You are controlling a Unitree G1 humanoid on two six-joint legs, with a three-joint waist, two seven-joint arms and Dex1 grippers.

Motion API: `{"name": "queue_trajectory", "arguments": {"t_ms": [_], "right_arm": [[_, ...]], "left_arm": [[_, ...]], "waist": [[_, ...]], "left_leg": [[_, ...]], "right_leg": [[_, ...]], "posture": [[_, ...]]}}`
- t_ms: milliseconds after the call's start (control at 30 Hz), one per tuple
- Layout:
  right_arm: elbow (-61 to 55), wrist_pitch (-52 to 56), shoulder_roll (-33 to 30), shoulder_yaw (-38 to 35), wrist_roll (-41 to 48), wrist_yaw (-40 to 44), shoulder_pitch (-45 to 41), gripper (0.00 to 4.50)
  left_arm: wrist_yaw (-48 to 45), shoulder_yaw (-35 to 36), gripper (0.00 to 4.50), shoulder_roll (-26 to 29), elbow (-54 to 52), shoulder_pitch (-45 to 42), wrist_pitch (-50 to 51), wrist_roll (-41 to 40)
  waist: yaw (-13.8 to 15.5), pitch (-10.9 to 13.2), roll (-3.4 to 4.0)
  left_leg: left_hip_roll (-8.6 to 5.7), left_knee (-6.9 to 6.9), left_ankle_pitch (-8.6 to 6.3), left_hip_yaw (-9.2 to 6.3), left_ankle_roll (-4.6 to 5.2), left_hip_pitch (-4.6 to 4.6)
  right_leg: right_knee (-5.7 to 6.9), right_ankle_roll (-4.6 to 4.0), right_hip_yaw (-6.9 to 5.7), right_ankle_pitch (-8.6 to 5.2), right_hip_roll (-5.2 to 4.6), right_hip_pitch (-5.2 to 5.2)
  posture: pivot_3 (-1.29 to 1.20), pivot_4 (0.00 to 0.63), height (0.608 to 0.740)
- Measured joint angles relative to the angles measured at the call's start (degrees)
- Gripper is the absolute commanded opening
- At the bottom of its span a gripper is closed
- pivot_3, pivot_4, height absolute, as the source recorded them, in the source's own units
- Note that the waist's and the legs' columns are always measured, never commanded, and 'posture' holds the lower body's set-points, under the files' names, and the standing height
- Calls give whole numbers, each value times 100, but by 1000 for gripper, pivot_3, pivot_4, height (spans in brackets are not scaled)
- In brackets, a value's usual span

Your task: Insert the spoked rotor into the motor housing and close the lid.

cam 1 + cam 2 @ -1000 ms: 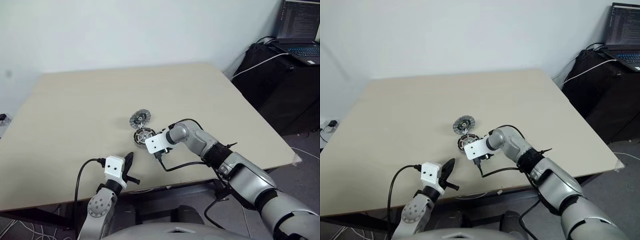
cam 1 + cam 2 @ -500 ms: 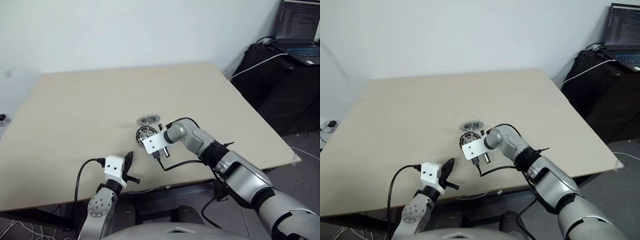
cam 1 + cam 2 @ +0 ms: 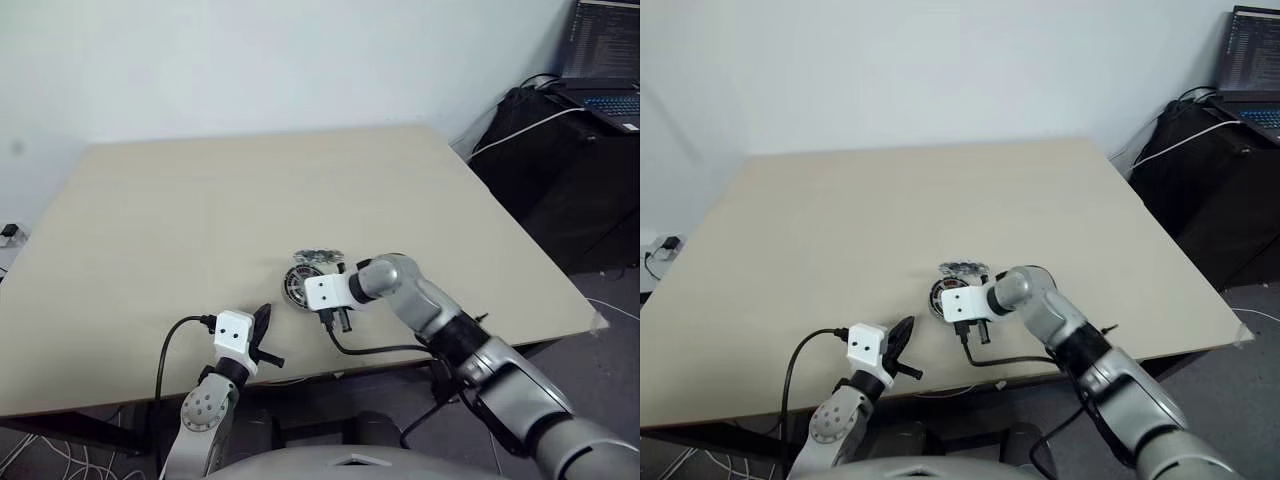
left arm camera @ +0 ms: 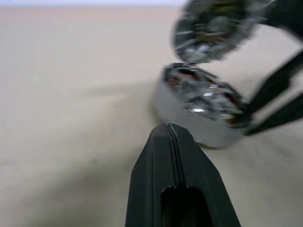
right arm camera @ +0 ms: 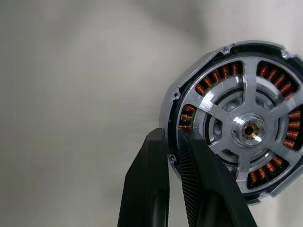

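Desk (image 3: 180, 200) is carrying the motor assembly near its front edge, roughly centre. The spoked rotor (image 5: 246, 127) is sitting inside the motor housing (image 5: 201, 87), silvery spokes lying over the coppery windings; in the right wrist view the 2 right-hand fingers (image 5: 201, 189) are pinching the housing's rim, 1 finger outside the wall and 1 inside. Right gripper (image 3: 322, 296) is reaching the assembly from its 4 o'clock side. The lid (image 3: 317, 257) is blurred, just beyond the housing at its 12 o'clock, seemingly tilted on edge; contact cannot be told. Left gripper (image 3: 262, 328) is hovering over the desk's front edge, at the housing's 7 o'clock, well apart, fingers (image 4: 170, 165) clenched, holding nothing.
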Motion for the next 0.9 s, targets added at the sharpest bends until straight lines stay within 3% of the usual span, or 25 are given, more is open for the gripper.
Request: {"name": "queue_trajectory", "arguments": {"t_ms": [167,300,667,900], "right_arm": [[-1541,1253,-627,-296,326,290,728,90],[-2139,2115,-740,-396,480,197,1089,90],[-2105,4981,973,-831,925,-1616,1078,90],[-2231,6502,1506,-1347,1532,-2237,878,90]], "left_arm": [[-11,-29,0,-6,29,-16,-4,-5],[-27,-43,0,-4,42,-31,-3,-11],[-138,-67,0,3,59,-123,21,-18],[-126,-37,0,4,59,-59,20,-17]], "waist": [[5,15,-19],[-8,23,-28],[-6,25,-29],[-6,23,-27]], "left_leg": [[1,8,0,-8,0,1],[5,8,-1,-10,-1,2],[3,8,0,-11,-1,-8],[3,-2,-1,-12,-1,-8]], "right_leg": [[4,2,-5,-1,-4,2],[7,2,-6,-1,-6,0],[4,0,-9,0,-5,-1],[-3,-2,-11,-2,-6,-2]], "posture": [[0,0,740],[0,0,740],[0,0,740],[0,0,740]]}}
